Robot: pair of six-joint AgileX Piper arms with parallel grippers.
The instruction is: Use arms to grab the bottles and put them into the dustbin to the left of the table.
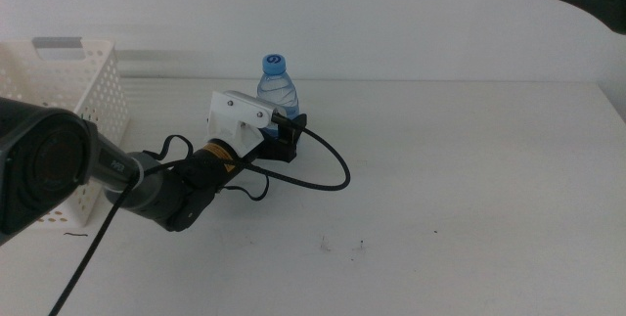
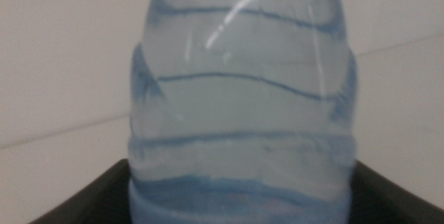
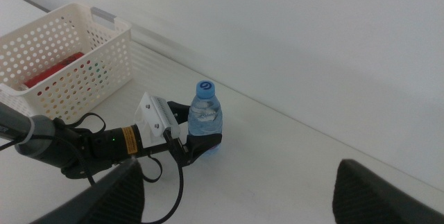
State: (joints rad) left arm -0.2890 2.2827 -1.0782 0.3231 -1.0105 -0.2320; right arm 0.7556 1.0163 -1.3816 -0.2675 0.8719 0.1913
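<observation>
Middle cam looks forward and down over the table (image 1: 469,189). Left wrist cam sits right up against the water bottle (image 2: 239,106); right wrist cam views that bottle from farther off.

One water bottle (image 1: 277,85) on table (image 1: 469,189). One white basket (image 3: 66,57), one red item (image 3: 52,70) inside, can't tell what. Two grippers: left (image 1: 290,137), right (image 3: 236,189).

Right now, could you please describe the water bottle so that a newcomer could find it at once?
Start at the white perforated plastic basket on the white table's left side, then follow the left arm out to its gripper. The clear ribbed water bottle stands upright between those dark jaws, near the back wall. Its blue cap marks it out.
</observation>
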